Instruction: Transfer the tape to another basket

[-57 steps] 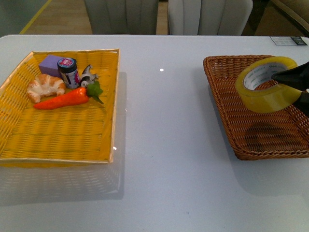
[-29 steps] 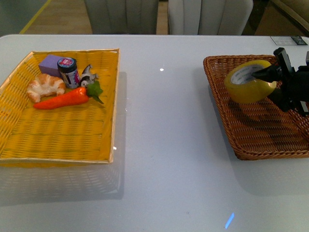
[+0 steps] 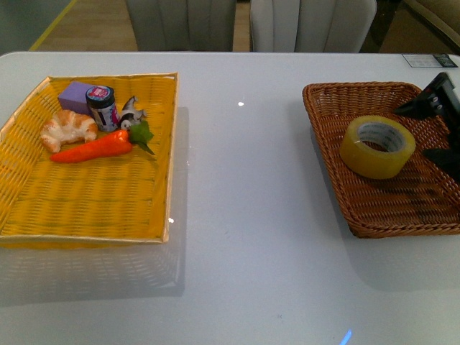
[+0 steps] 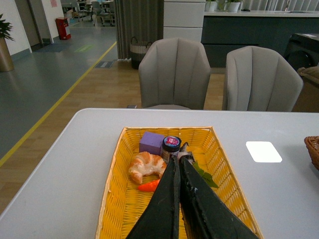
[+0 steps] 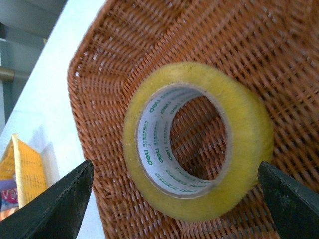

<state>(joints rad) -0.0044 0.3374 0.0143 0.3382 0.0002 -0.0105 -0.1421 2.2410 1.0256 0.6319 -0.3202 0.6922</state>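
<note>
Inside basket (image 3: 338, 154), tape (image 3: 377, 146) flat.

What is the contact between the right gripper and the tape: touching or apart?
Apart. In the right wrist view the right gripper is open wider than the tape, which lies flat in the basket.

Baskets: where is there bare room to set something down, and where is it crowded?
Yellow basket: near half bare; far corner crowded by croissant, carrot, jar. Brown basket: bare weave nearer than the tape. Table between baskets is bare.
</note>
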